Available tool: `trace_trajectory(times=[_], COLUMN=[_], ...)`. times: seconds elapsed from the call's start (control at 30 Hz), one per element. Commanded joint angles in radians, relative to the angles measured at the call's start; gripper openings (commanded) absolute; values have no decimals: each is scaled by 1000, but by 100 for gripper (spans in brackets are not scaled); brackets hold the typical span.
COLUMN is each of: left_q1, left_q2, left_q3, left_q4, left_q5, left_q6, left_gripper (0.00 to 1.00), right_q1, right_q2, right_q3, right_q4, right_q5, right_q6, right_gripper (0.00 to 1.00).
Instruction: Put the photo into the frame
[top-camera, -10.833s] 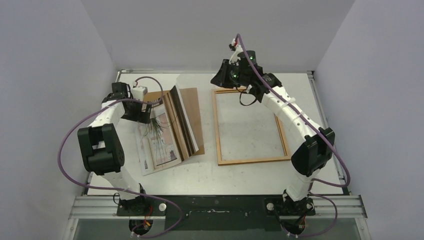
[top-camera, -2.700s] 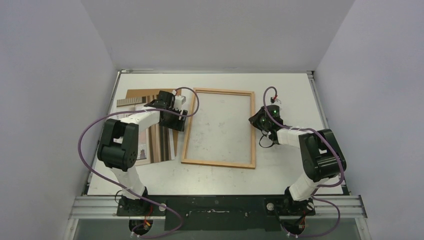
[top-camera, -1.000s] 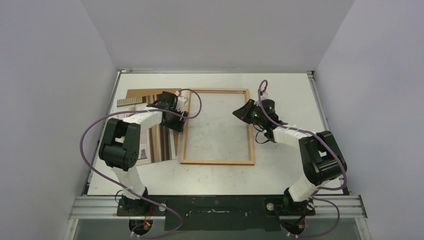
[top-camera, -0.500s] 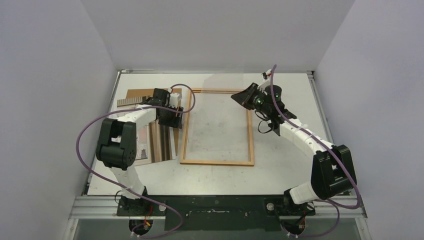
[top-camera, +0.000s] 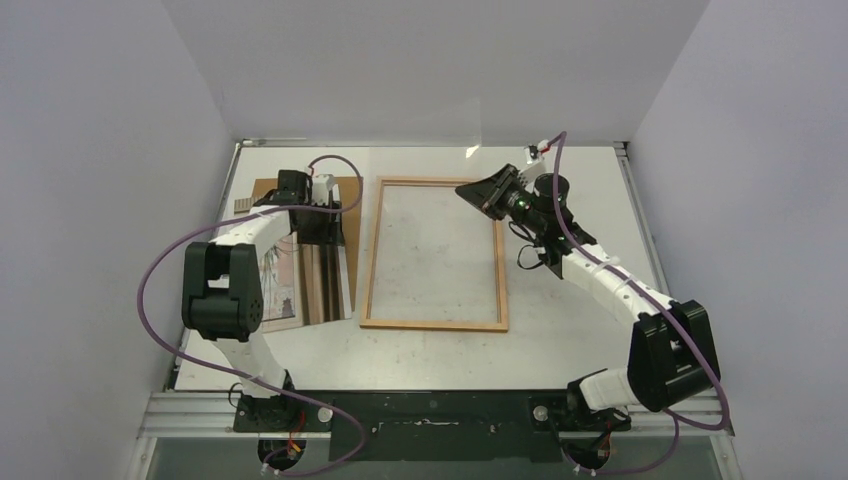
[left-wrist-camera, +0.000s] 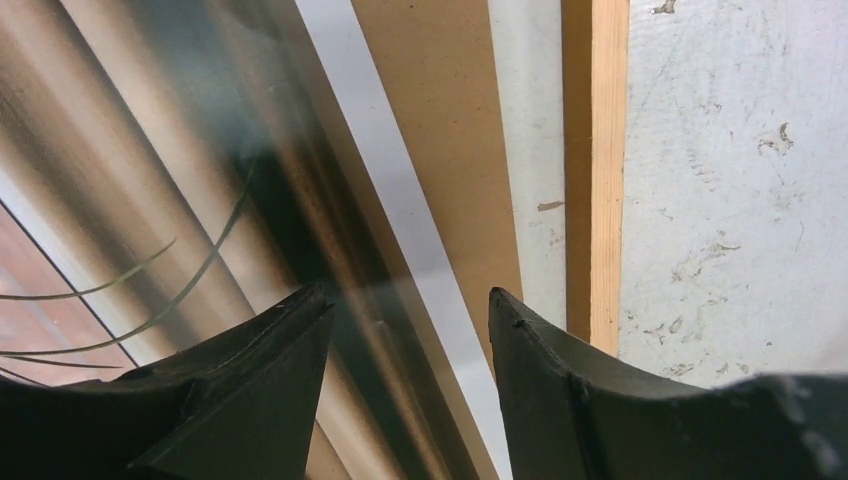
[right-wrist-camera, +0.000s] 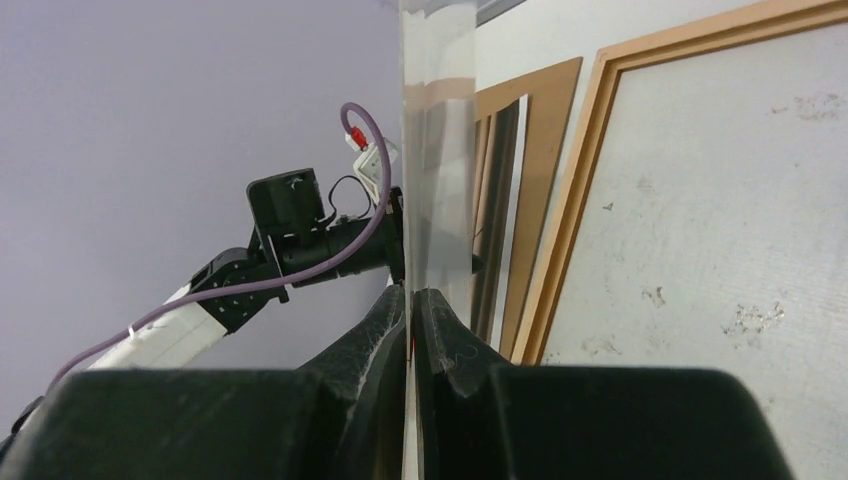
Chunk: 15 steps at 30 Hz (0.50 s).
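The frame (top-camera: 434, 324), a light-brown wooden border, lies flat in the middle of the table. My right gripper (top-camera: 468, 192) hovers above its far right corner. It is shut on the edge of the clear pane (right-wrist-camera: 437, 150), which stands tilted up and is barely visible from above. The photo (top-camera: 300, 280), with striped front and plant stems, lies left of the frame. My left gripper (top-camera: 325, 232) is open above the photo's right edge. In the left wrist view its fingers (left-wrist-camera: 250, 390) straddle the photo's stripes (left-wrist-camera: 150, 170) and touch nothing.
The brown fibreboard backing sheet (top-camera: 345, 190) lies under the photo's far end, between it and the frame's left border (left-wrist-camera: 595, 170). The right wrist view shows the left arm (right-wrist-camera: 300, 240) beyond the pane. Grey walls close in the table on three sides.
My right gripper has risen toward the far edge, tilting the clear pane up off the frame. My left gripper has moved left, from the frame's left border to over the photo.
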Motion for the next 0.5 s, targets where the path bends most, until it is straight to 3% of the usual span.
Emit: trace_trajectory(times=[0.0,0.3,0.47], left_q1=[5,-9,-33], left_q2=[-44,-25,-12], left_q3=[31,15,3], left_q4=[12,27,41], left_q5=[15,5,-22], left_q6=[-9,2,23], left_gripper=[57,55,54], right_q1=[-23,-43,-71], right_q2=[34,240,281], right_q3=[-55,-138,-149], right_q4=[121,258,252], right_q5=[-15,-52,-56], right_q6=[98,133,110], right_gripper=[5,5,5])
